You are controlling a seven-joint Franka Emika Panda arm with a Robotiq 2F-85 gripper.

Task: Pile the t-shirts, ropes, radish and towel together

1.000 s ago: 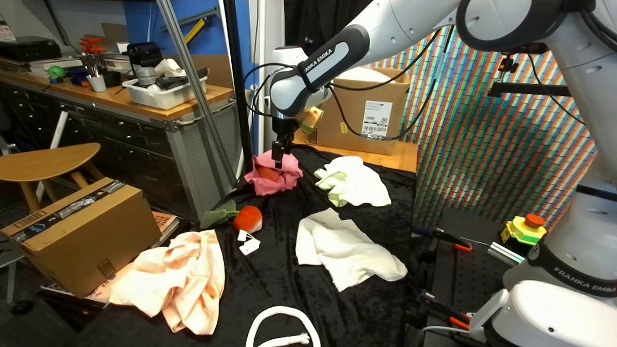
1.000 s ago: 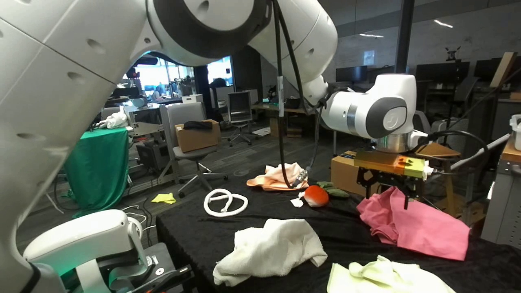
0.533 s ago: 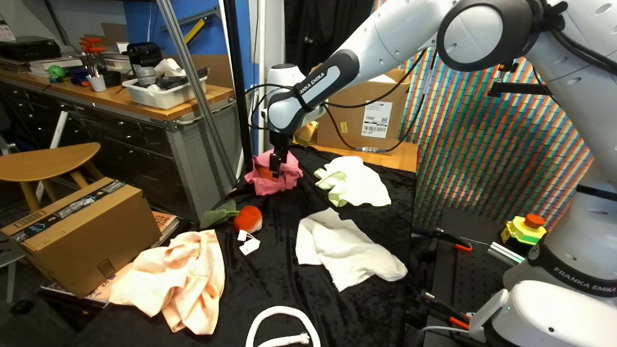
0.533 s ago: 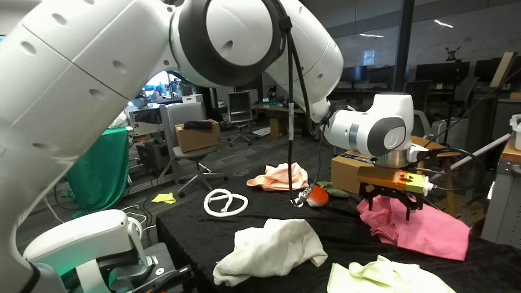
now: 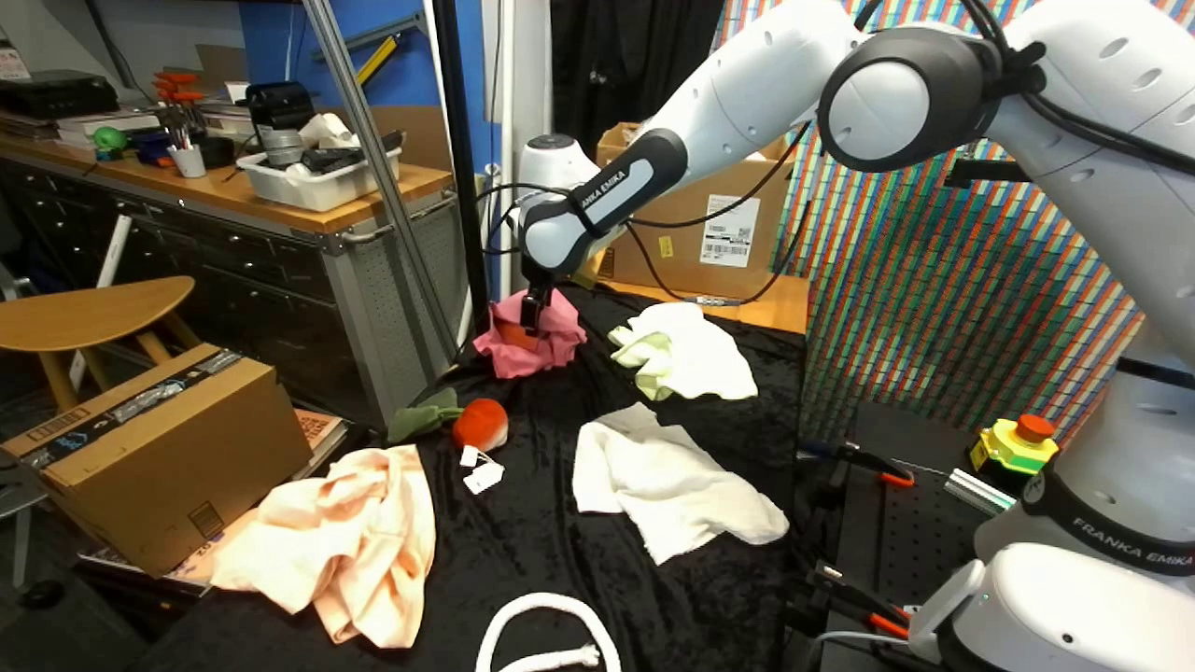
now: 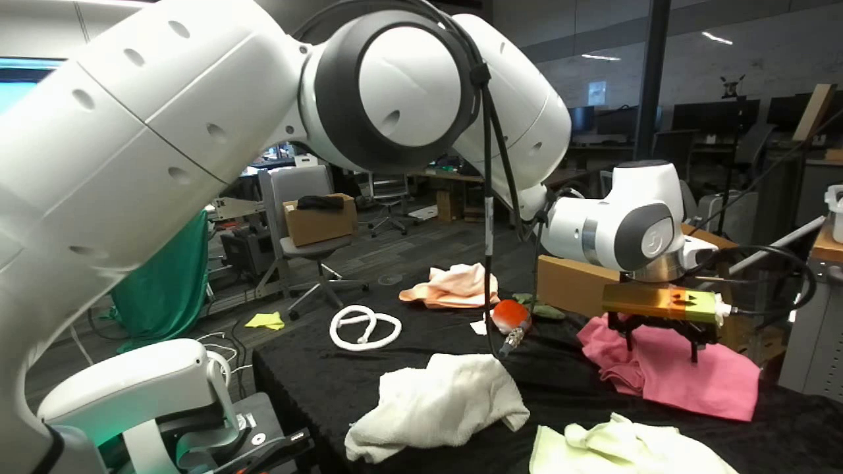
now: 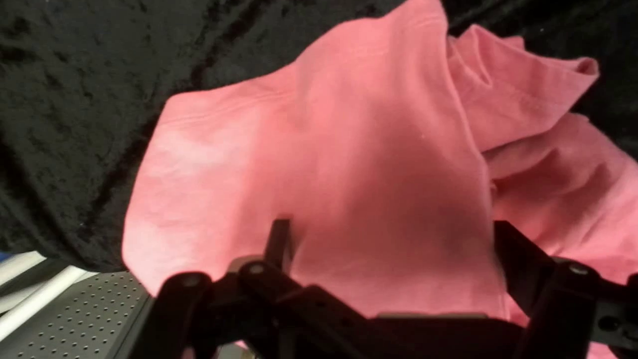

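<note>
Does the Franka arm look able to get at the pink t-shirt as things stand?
Probably yes: the gripper is open right over the pink t-shirt, and the wrist view shows nothing lying in between. Whether it already touches the fabric, I cannot tell.

In an exterior view: long, wood-topped, black-drawered workbench (image 5: 219,189); flat blue wall panel (image 5: 266,47) behind its right-hand part; at the right, sheeting (image 5: 943,313) in multicoloured vertical stripes. In an exterior view: dark grey plank-patterned floor (image 6: 388,253), pale grey wheeled office chair (image 6: 299,181), slim dark upright pillar (image 6: 651,79), and two thin bright light streaks (image 6: 718,38) high on the grey wall (image 6: 784,60).
</note>
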